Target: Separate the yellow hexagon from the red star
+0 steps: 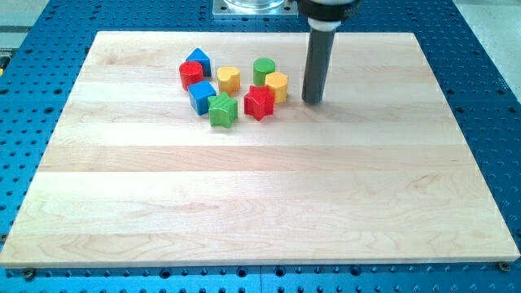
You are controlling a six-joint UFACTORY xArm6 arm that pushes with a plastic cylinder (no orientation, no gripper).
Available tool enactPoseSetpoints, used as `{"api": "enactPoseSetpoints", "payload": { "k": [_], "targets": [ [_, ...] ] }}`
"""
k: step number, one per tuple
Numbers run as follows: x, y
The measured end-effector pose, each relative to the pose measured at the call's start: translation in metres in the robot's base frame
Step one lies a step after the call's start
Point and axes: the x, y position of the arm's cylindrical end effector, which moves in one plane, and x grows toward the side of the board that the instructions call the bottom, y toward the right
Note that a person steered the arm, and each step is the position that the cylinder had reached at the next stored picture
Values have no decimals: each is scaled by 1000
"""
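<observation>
Where the pale wooden board [244,179] lies on a blue perforated table [488,73], my tip [313,101] stands just right of the yellow hexagon [277,85]; a plain rod, it has no jaws. That small, glossy hexagon touches the red star [259,102], near the view's top.

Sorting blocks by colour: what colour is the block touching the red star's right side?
Yellow: the yellow hexagon, seen in the camera view, beside the red star.

The pale wooden board [260,187] is evenly and brightly lit, everything on it rendered sharp, with only faint shadows cast.
</observation>
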Motion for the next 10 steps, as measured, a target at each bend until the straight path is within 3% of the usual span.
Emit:
{"api": "enactPoseSetpoints", "payload": {
  "k": [1, 4, 7, 8, 10],
  "targets": [
    [42, -2],
    [-28, -33],
    [0, -57],
    [-10, -85],
    [-25, -82]
  ]
}}
